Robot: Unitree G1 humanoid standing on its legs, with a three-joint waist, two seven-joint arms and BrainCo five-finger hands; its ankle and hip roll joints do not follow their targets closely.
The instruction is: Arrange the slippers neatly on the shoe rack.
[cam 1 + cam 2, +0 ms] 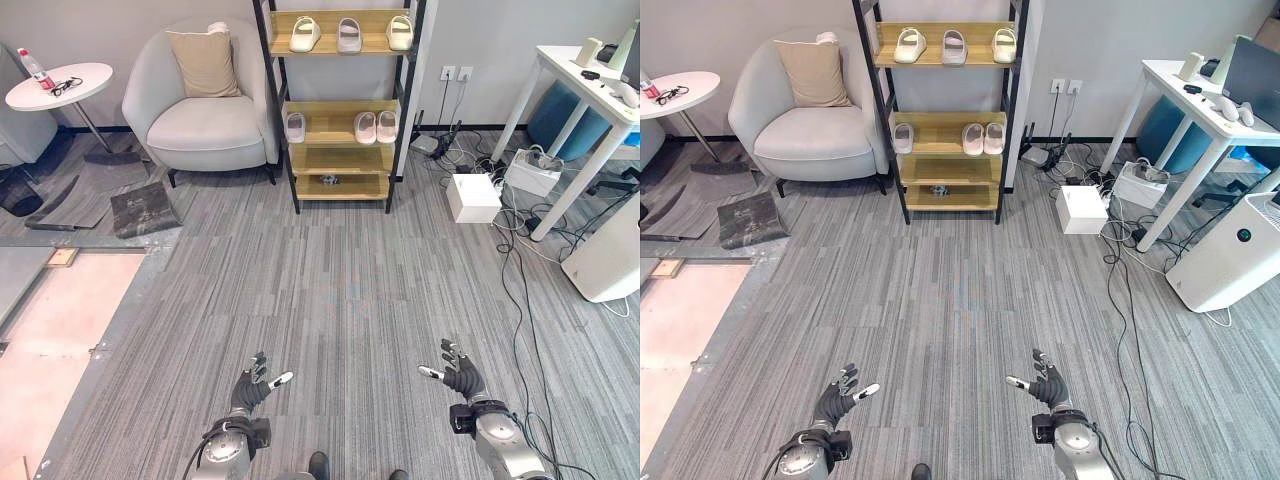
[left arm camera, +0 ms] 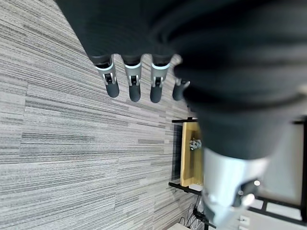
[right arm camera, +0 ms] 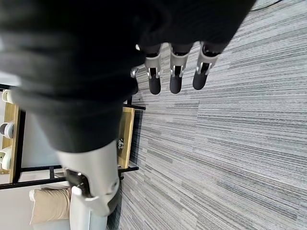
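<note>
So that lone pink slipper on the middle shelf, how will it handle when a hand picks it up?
The pink slipper looks like thick moulded foam, so probably light and slightly squashy. Its flat sole suggests it won't roll. The smooth surface might slip.

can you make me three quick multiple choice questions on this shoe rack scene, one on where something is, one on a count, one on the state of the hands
1. Where is the armchair relative to the shoe rack?
A. to the rack's left
B. to the rack's right
C. behind the rack

2. How many slippers are on the top shelf?
A. one
B. three
C. five

3. How are the left hand and right hand?
A. each shut on a slipper
B. both pressed on the rack
C. both open, holding nothing, over the carpet

Answers:
1 A, the chair stands left of the rack by the wall.
2 B, three pale slippers sit in a row there.
3 C, the fingers are spread above bare carpet.
</note>
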